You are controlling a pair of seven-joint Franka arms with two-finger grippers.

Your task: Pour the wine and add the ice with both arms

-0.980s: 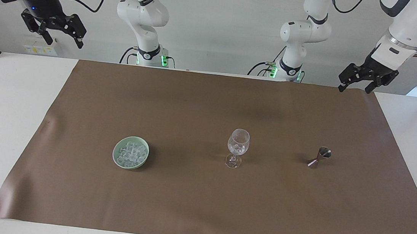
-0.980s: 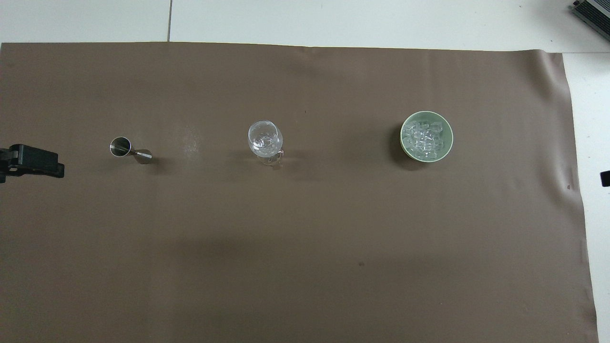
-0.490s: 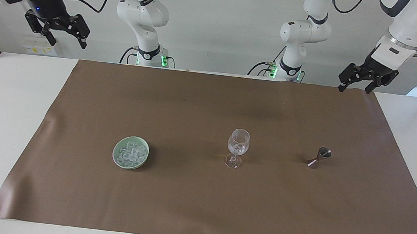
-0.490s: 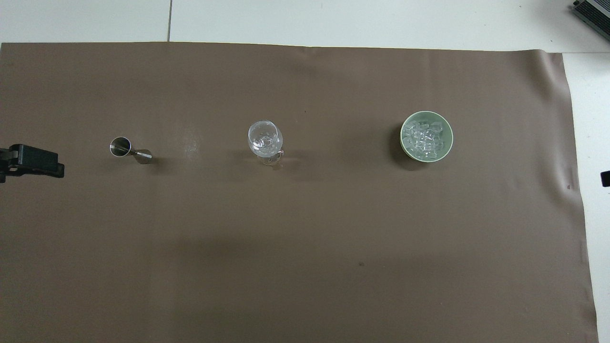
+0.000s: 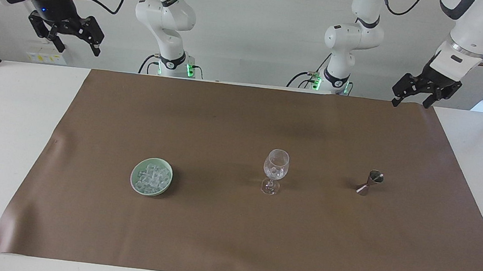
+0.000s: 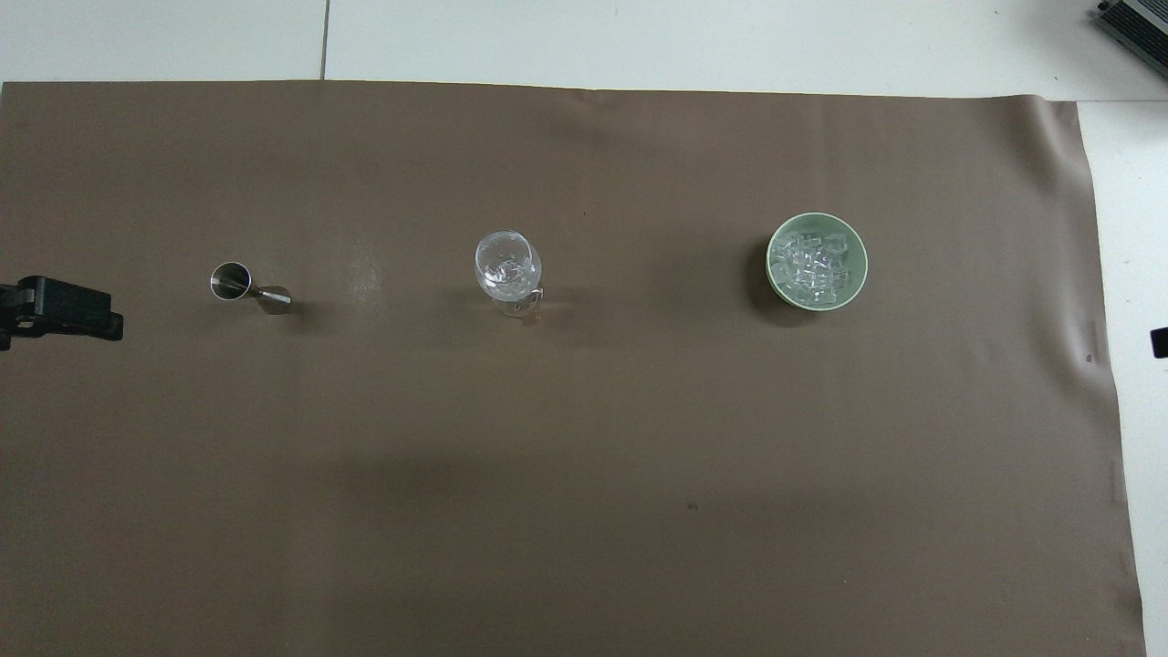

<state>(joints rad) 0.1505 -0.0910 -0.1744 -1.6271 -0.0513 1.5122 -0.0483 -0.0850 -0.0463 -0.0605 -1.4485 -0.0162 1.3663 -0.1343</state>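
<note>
A white counter [image 5: 11, 131] carries a large brown sheet [image 5: 232, 232] that covers most of it, leaving white strips at both ends and along the edge farthest from the robots. The sheet lies mostly flat, with slight ripples at the right arm's end.

Nearest the robots, both arms wait raised at the counter's edge. The left gripper [image 5: 418, 96] hangs over the sheet's corner at its own end, jaws spread wide and empty. The right gripper [image 5: 73, 39] hangs high over the white counter at its own end, jaws likewise apart with nothing between them. Beside the arm bases a plain pale wall rises, with black cables trailing down it.

Farther out, three things stand in a row across the sheet, well apart. Toward the left arm's end is a small metal jigger [image 5: 370, 182]. In the middle is a clear stemmed glass [image 5: 275, 171], upright, with some glassy pieces in its bowl. Toward the right arm's end sits a pale green bowl [image 5: 135, 185], heaped with the ice [image 5: 152, 178].
</note>
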